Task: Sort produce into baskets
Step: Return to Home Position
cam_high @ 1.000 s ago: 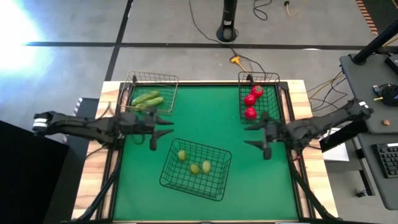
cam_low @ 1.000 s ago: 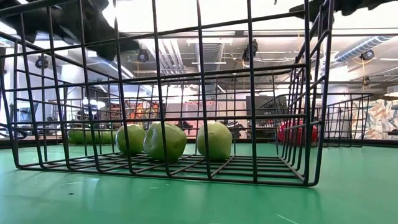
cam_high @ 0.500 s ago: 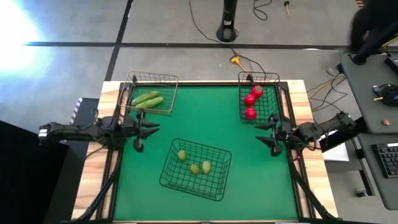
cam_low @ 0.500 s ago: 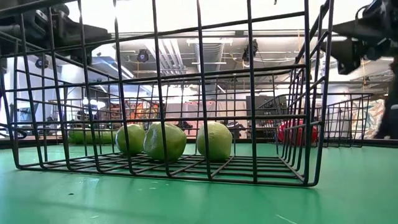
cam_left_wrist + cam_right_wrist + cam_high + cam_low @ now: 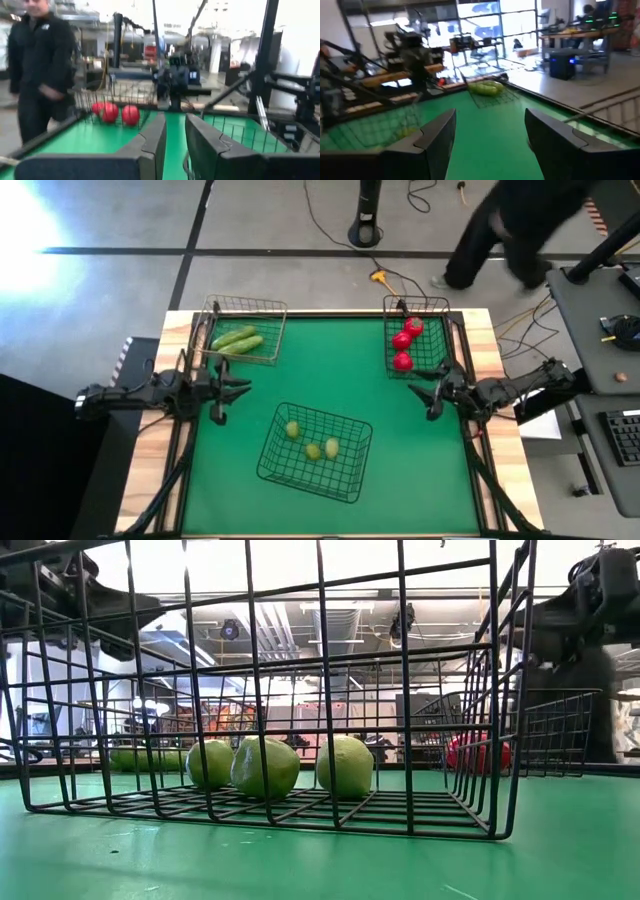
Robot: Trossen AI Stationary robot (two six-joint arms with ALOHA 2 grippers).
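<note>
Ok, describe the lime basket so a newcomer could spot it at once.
Start at the green mat. Near its front middle sits a wire basket, turned askew, holding three limes. It is the largest; the two smaller baskets at the far corners hold cucumbers and tomatoes.

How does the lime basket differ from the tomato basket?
The lime basket is larger, squarish and sits askew in the middle; the tomato basket is smaller, narrower, squared to the far right corner. The lime basket holds three limes, the tomato basket three red tomatoes. Both are open dark wire mesh.
</note>
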